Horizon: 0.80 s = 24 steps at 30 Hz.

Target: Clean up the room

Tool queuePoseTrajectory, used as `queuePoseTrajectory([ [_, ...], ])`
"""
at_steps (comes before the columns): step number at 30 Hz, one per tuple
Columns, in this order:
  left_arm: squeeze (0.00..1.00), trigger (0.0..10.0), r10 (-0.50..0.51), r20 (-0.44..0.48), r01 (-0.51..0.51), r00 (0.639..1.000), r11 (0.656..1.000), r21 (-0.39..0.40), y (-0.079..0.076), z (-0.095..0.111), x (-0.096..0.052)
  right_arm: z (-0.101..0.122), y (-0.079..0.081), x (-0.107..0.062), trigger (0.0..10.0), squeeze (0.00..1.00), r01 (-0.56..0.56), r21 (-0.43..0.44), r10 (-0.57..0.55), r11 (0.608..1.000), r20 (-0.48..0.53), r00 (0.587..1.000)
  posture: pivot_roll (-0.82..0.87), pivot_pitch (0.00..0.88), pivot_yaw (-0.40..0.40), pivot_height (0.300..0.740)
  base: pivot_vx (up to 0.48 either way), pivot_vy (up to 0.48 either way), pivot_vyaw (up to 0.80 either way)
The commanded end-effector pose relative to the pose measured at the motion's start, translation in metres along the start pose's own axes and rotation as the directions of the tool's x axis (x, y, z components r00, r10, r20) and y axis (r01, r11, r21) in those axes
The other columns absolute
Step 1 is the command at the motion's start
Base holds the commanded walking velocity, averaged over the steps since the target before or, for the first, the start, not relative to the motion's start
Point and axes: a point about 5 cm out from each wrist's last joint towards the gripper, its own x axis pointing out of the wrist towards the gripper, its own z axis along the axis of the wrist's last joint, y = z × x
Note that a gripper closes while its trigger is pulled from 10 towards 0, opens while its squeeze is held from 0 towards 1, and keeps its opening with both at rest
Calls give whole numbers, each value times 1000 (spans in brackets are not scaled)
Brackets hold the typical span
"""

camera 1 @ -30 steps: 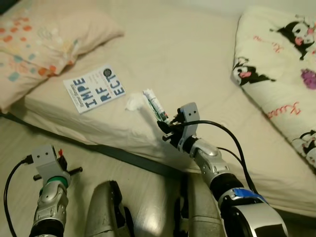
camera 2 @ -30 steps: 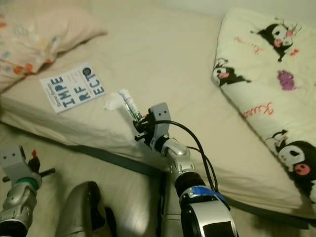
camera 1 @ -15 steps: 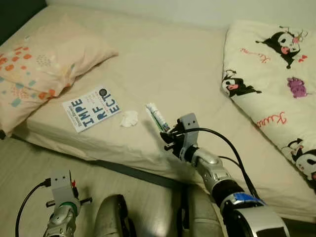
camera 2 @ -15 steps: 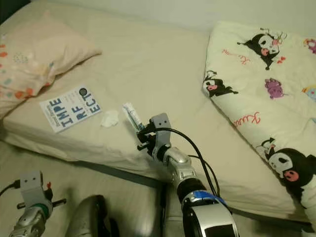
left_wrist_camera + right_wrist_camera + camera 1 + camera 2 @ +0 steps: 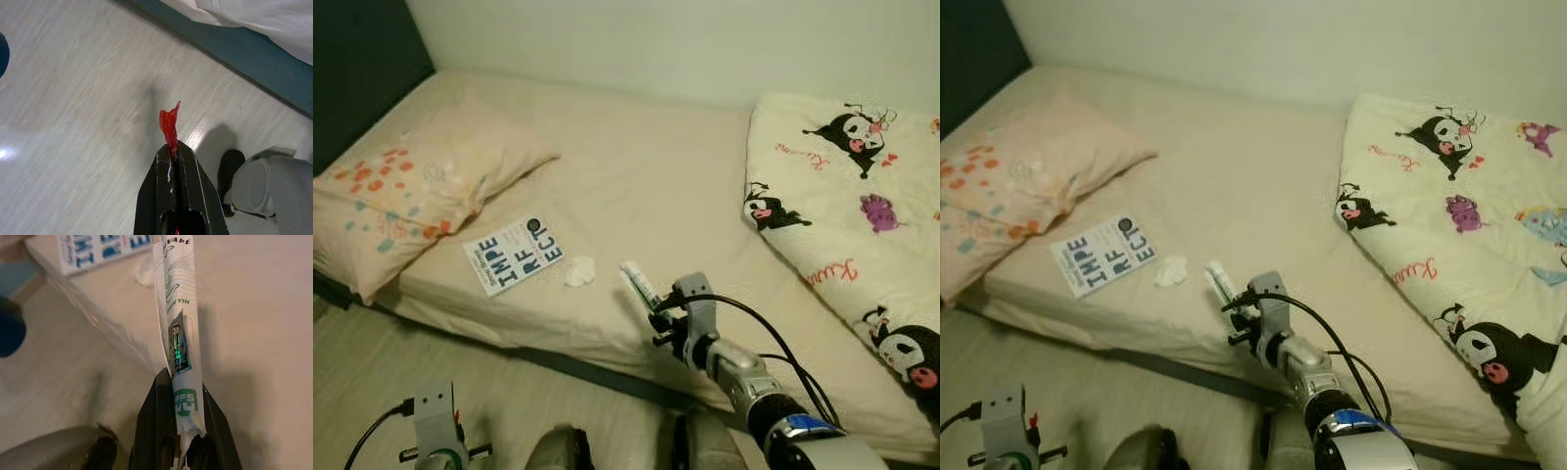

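Down at my seven o'clock, low over the pale floor (image 5: 63,88), my left gripper (image 5: 173,149) is pinched tight on a scrap of red wrapper (image 5: 169,123), kept out of the way at my side so the other arm has room to work. Closer to centre, at about five o'clock, my right gripper (image 5: 177,382) is clamped on the lower end of a white and green tube (image 5: 638,284), which juts up and away from the fingers toward eleven o'clock; I hold it by the tail so it clears the mattress edge and hangs above the bed (image 5: 636,176) rather than resting on it. Just beyond the tube's tip, toward ten o'clock, a crumpled white tissue (image 5: 578,271) lies on the sheet, and right beside it, a little further left, sits a booklet with bold blue letters (image 5: 514,256); I judge both still need collecting. Farther out at ten o'clock a peach pillow with orange and teal spots (image 5: 406,191) rests at the head of the bed, and at two o'clock a cartoon-print quilt (image 5: 862,206) is heaped along the far right, against the plain wall (image 5: 685,44).
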Motion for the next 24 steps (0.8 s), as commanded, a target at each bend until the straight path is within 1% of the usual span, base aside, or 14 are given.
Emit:
queuePoseTrajectory([
  [1, 0, 10000, 5, -65, -3, 998, 1000, 28, 4, -18, -4, -27, -3, -9, 0, 0, 36, 21, -33, 999, -107, 994, -58, 0, 54, 707, 0, 0, 0],
  [2, 0, 10000, 5, -65, -3, 998, 1000, 28, 4, -18, -4, -27, -3, -9, 0, 0, 36, 21, -33, 999, -107, 994, -58, 0, 54, 707, 0, 0, 0],
  [3, 0, 10000, 11, -88, -8, 996, 1000, 28, 5, -25, -6, -42, -6, -16, 0, 0, 68, 31, -62, 997, -163, 985, -58, 0, 52, 717, 0, 0, 0],
  [4, 0, 10000, 11, -88, -8, 996, 1000, 28, 5, -25, -6, -42, -6, -16, 0, 0, 68, 31, -62, 997, -163, 985, -58, 0, 52, 717, 0, 0, 0],
  [8, 0, 10000, 24, -118, -20, 993, 999, 31, 8, -33, -9, -57, -8, -24, 0, 0, 96, 26, -88, 995, -224, 971, -58, 0, 50, 737, 0, 0, 0],
  [9, 0, 10000, 24, -118, -20, 993, 999, 31, 8, -33, -9, -57, -8, -24, 0, 0, 96, 26, -88, 995, -224, 971, -58, 0, 50, 737, 0, 0, 0],
  [12, 0, 10000, 41, -150, -38, 988, 999, 22, 13, -43, -12, -74, -10, -33, 0, 0, 130, 7, -122, 992, -295, 948, -59, 0, 50, 740, 0, 0, 0],
  [16, 0, 10000, 26, -155, -24, 988, 1000, 13, 12, -46, -13, -83, -12, -39, 0, 0, 157, 1, -148, 988, -330, 932, -57, 0, 48, 740, 0, 0, 0],
  [18, 0, 10000, 32, -155, -28, 987, 999, 31, 12, -47, -14, -94, -16, -47, 0, 0, 209, -20, -202, 978, -369, 907, -55, 0, 50, 740, 0, 0, 0],
  [19, 0, 10000, 32, -155, -28, 987, 999, 31, 12, -47, -14, -94, -16, -47, 0, 0, 209, -20, -202, 978, -369, 907, -55, 0, 50, 740, 0, 0, 0],
  [20, 0, 10000, 39, -153, -32, 987, 998, 46, 12, -47, -14, -99, -18, -51, 5882, 0, 227, -43, -226, 973, -391, 892, -55, 0, 49, 740, 0, 0, 0],
  [21, 0, 10000, 37, -149, -30, 988, 998, 53, 12, -46, -14, -105, -20, -56, 10000, 0, 241, -63, -245, 968, -421, 873, -56, 0, 49, 740, 0, 0, 0],
  [22, 0, 10000, 37, -149, -30, 988, 998, 53, 12, -46, -14, -105, -20, -56, 10000, 0, 241, -63, -245, 968, -421, 873, -56, 0, 49, 740, 0, 0, 0],
  [24, 0, 10000, 40, -139, -31, 990, 997, 70, 11, -45, -13, -111, -19, -60, 10000, 0, 231, -72, -238, 970, -449, 861, -54, 0, 49, 740, 0, 0, 800],
])
